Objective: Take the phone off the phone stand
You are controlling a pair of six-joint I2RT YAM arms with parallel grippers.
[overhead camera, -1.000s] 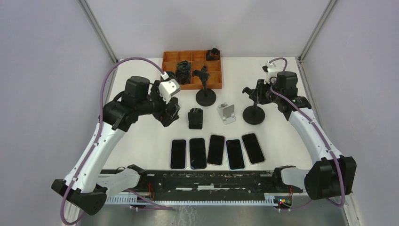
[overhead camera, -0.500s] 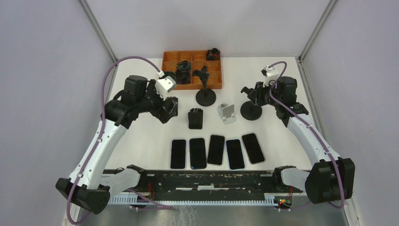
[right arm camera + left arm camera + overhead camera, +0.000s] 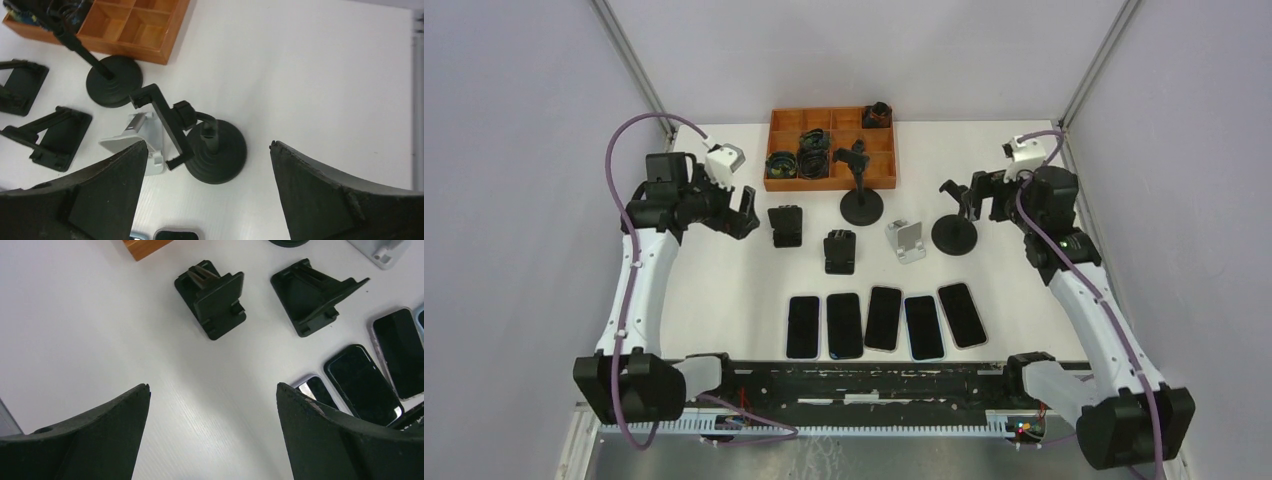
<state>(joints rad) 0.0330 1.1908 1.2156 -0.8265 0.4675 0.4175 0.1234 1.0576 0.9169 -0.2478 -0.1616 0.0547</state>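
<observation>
**Top view:** Five flat, glossy black phones [image 3: 884,320] are pictured face-up in a row at 6 o'clock on the white desk [image 3: 724,290]. None is left on a stand, so the removal is judged complete. Behind the row stand a small matte-black wedge stand [image 3: 785,225], a larger black wedge stand [image 3: 839,251], a pale grey angled stand [image 3: 906,240] and two disc-based black stem stands [image 3: 861,205] [image 3: 954,234]. An orange compartmented tray [image 3: 880,168] sits at 12 o'clock. The left gripper [image 3: 742,212] at 9 o'clock and the right gripper [image 3: 964,195] at 3 o'clock are both spread wide and empty.

**Left wrist view:** The two wedge stands, each propped by a slanted rear strut, are framed at 12 and 1 o'clock. Phone screens are seen at 3 to 4 o'clock.

**Right wrist view:** A stem stand with a tilted clamp arm is seen between the parted jaws. The grey stand lies just beside its base.
</observation>
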